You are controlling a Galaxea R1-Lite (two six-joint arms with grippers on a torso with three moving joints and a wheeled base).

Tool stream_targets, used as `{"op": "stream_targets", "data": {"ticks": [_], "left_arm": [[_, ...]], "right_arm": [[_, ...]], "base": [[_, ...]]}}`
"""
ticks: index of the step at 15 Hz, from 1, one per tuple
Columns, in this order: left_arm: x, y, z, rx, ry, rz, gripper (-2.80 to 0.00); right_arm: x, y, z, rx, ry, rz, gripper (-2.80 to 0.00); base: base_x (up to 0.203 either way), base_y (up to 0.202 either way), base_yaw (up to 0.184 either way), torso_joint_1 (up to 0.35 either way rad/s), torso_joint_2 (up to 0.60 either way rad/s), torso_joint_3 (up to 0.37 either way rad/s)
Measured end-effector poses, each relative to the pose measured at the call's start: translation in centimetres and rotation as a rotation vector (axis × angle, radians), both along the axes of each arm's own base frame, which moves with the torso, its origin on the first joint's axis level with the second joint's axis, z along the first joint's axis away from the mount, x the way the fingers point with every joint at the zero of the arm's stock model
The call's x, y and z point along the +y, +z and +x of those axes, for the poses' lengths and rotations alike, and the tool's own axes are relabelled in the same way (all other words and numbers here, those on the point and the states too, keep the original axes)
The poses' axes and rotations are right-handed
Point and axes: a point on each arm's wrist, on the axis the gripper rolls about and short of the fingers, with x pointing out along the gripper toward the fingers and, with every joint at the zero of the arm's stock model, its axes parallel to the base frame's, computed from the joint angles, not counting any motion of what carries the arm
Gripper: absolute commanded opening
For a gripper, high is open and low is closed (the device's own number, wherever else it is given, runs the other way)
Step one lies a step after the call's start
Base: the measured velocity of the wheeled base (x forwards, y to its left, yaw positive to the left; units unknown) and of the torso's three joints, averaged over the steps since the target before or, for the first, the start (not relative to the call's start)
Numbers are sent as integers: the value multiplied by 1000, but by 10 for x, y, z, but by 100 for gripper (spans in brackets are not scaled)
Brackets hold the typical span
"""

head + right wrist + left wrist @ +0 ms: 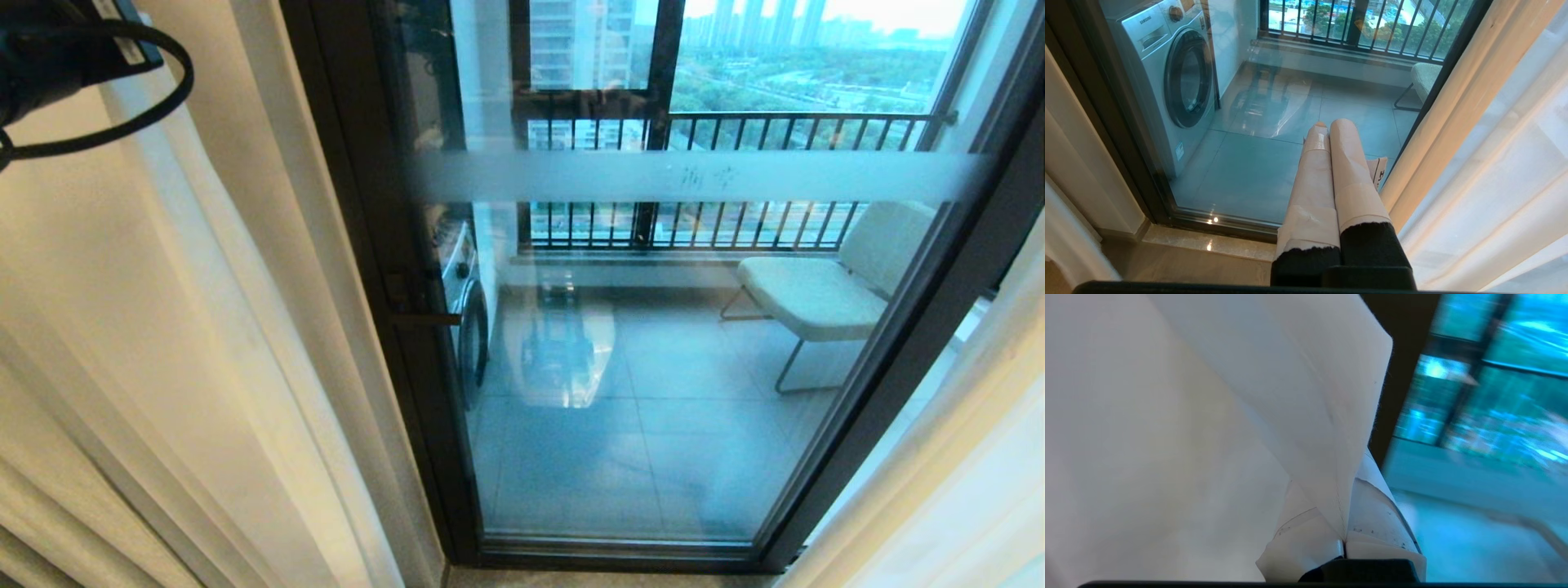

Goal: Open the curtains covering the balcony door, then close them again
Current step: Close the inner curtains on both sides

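The balcony door (653, 367) stands uncovered in the middle, glass in a dark frame (392, 286) with a frosted band (694, 175). Cream curtains (163, 327) are bunched at its left, and a white sheer (963, 457) hangs at its right. My left arm (49, 49) reaches up at the top left. In the left wrist view my left gripper (1346, 490) is shut on the hemmed edge of the curtain fabric (1298, 396), which runs down between the taped fingers (1380, 514). My right gripper (1331, 124) is shut and empty, pointing at the lower glass beside the right-hand drape (1445, 122).
Behind the glass are a washing machine (1171, 69) on the left, a pale chair (816, 294) on the right and a black railing (735, 122) before a window. A stone sill (1208, 245) runs under the door frame.
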Motion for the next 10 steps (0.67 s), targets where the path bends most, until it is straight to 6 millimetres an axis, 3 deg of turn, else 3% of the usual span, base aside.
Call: {"op": "stream_targets", "data": {"ticks": [4,10], "left_arm": [[3,0,-6,-10,-153,27,-280],[3,2,-10,-21,-227,39,-280]], "right_arm": [[0,0,0,0,0,0,-280],[0,0,0,0,0,0,-280]], "base": [[0,0,0,0,0,0],[0,0,0,0,0,0]]}}
